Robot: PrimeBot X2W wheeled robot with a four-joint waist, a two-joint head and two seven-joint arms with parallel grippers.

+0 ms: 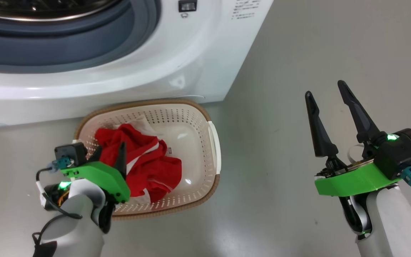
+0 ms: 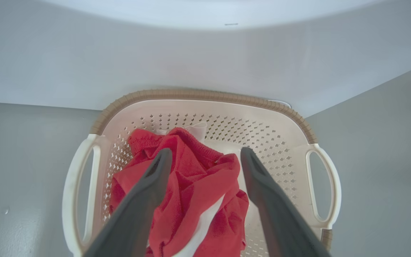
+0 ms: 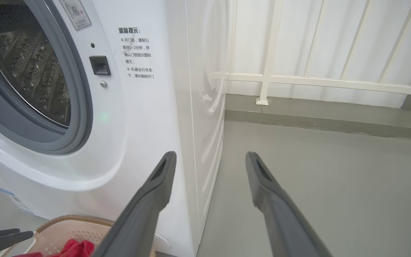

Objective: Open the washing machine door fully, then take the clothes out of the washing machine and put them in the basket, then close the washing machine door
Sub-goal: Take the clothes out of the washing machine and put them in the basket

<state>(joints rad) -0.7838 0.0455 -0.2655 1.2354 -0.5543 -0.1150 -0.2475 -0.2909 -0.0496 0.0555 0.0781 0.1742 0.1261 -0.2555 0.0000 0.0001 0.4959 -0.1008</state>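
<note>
The red clothes (image 1: 145,160) with white stripes lie heaped in the left half of the cream basket (image 1: 145,105), which stands on the floor against the washing machine (image 1: 191,53). My left gripper (image 1: 110,151) hangs open just above the heap; in the left wrist view its fingers (image 2: 148,185) straddle the red fabric (image 2: 191,185) inside the basket (image 2: 205,94). My right gripper (image 1: 325,89) is open and holds nothing over bare floor to the basket's right. Its wrist view shows the gripper (image 3: 209,155) pointing past the machine's front corner (image 3: 148,125). The door is out of view.
The steel drum (image 3: 30,60) shows behind the grey rubber ring (image 1: 66,43), with nothing red visible in the part seen. A white railing (image 3: 316,82) runs along the wall beyond the machine. Grey floor (image 1: 280,178) stretches to the right of the basket.
</note>
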